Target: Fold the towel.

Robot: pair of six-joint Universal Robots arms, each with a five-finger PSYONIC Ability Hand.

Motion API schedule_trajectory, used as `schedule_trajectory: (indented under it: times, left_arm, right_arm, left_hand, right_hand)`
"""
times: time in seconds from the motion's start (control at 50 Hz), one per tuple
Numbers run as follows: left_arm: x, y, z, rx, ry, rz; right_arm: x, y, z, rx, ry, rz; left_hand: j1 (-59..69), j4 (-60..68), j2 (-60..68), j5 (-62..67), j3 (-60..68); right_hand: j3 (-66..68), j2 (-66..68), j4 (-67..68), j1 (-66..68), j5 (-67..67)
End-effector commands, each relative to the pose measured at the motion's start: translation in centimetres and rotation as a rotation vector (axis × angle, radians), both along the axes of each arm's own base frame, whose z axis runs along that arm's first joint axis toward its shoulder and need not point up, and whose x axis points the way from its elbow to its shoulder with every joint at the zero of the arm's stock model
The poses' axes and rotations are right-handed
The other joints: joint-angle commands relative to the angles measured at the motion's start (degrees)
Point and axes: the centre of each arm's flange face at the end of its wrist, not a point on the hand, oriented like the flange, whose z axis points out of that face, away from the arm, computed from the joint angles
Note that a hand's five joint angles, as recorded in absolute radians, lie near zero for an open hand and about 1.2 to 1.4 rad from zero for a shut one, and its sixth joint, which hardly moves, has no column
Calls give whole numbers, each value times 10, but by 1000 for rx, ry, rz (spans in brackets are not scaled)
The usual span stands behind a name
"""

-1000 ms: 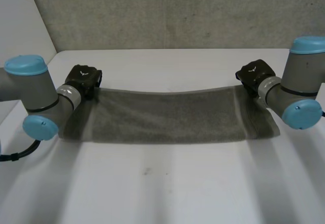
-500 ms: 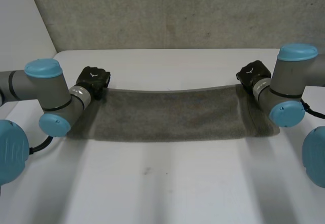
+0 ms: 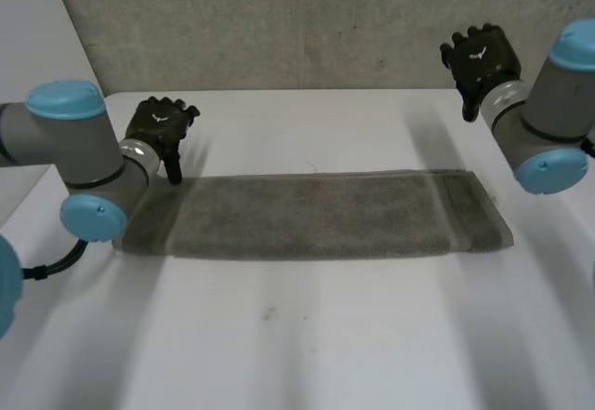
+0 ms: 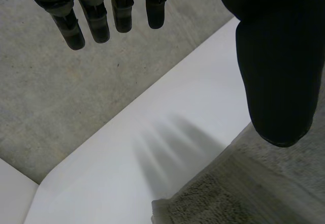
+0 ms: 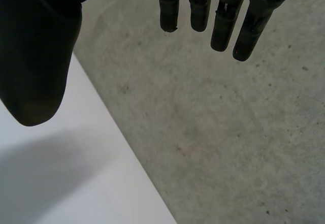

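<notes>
A grey towel (image 3: pixel 316 215) lies flat on the white table (image 3: pixel 297 336) as a long folded strip running from side to side. My left hand (image 3: pixel 158 129) hovers just past the towel's far left corner, fingers straight and spread, holding nothing. In the left wrist view that hand (image 4: pixel 274 66) is open above the towel's corner (image 4: pixel 203 203). My right hand (image 3: pixel 479 57) is raised above the table's far right, well clear of the towel, fingers straight. In its own wrist view the right hand (image 5: pixel 40 51) is open and empty.
A grey concrete wall (image 3: pixel 307 24) rises behind the table's far edge (image 3: pixel 297 91). The table's left edge (image 3: pixel 56 164) runs close to my left arm. Bare white table lies in front of the towel.
Both hands have let go of the towel's far corners and opened. The right hand lifted up and away; the left drew back slightly. The towel's far edge now lies flat and straight.
</notes>
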Motion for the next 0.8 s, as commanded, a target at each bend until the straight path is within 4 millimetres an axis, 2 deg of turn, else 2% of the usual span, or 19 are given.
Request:
schedule_trajectory:
  times: [0.02, 0.06, 0.08, 0.12, 0.14, 0.18, 0.2, 0.24, 0.26, 0.3, 0.32, 0.36, 0.46, 0.54, 0.8]
  left_arm:
    - [9, 31, 23, 32, 62, 2]
    - [15, 45, 30, 34, 81, 6]
    - [15, 45, 30, 34, 81, 6]
    - [20, 60, 34, 26, 88, 10]
    - [20, 60, 34, 26, 88, 10]
    - [24, 74, 36, 15, 91, 8]
    - [24, 74, 36, 15, 91, 8]
    - [27, 84, 37, 0, 95, 9]
    - [28, 89, 37, 1, 95, 9]
    - [29, 93, 36, 3, 96, 7]
    - [29, 93, 36, 3, 96, 7]
    - [30, 98, 32, 16, 96, 8]
    - [32, 101, 32, 29, 130, 17]
    - [34, 100, 31, 47, 178, 31]
    - [34, 101, 28, 52, 187, 32]
  right_arm:
    - [-9, 38, 16, 103, -45, 24]
    - [-20, 55, 11, 166, -33, 10]
    - [-20, 55, 11, 166, -33, 10]
    - [-37, 69, -1, 241, -23, -22]
    - [-37, 69, -1, 242, -23, -22]
    - [-46, 87, -15, 313, -8, -24]
    - [-46, 87, -16, 313, -8, -24]
    - [-52, 102, -33, 384, 2, -12]
    - [-52, 102, -33, 384, 2, -12]
    - [-63, 113, -51, 454, 5, -11]
    - [-63, 113, -51, 454, 5, -11]
    - [-70, 120, -67, 498, -4, 11]
    - [-74, 120, -84, 481, -3, 23]
    - [-78, 111, -96, 436, 18, 12]
    - [-85, 102, -121, 468, 47, -2]
  left_hand:
    - [-1, 4, 4, -13, 4]
    - [-1, 4, 4, -13, 4]
    - [-1, 4, 4, -13, 4]
    - [-1, 4, 4, -13, 4]
    - [-1, 4, 4, -13, 4]
    - [-1, 4, 4, -13, 4]
    - [-1, 4, 4, -13, 4]
    - [-2, 2, 2, -15, 2]
    - [-2, 2, 2, -15, 2]
    - [-2, 2, 2, -15, 2]
    - [-2, 2, 2, -15, 2]
    - [-4, 1, 0, -16, 1]
    - [-4, 1, 0, -16, 1]
    - [-4, 1, 0, -16, 1]
    - [-4, 1, 0, -16, 1]
  right_hand:
    - [-41, -44, -48, -36, -36]
    - [-41, -44, -48, -36, -36]
    - [-41, -44, -48, -36, -36]
    - [-41, -44, -48, -36, -36]
    - [-41, -44, -48, -36, -36]
    - [-41, -44, -48, -36, -36]
    - [-41, -44, -48, -36, -36]
    - [-10, -13, -18, -5, -5]
    - [-10, -13, -17, -5, -5]
    - [10, 7, 3, 15, 15]
    - [10, 7, 3, 15, 15]
    - [42, 39, 35, 47, 47]
    - [89, 86, 82, 94, 94]
    - [136, 133, 129, 141, 141]
    - [240, 237, 233, 245, 245]
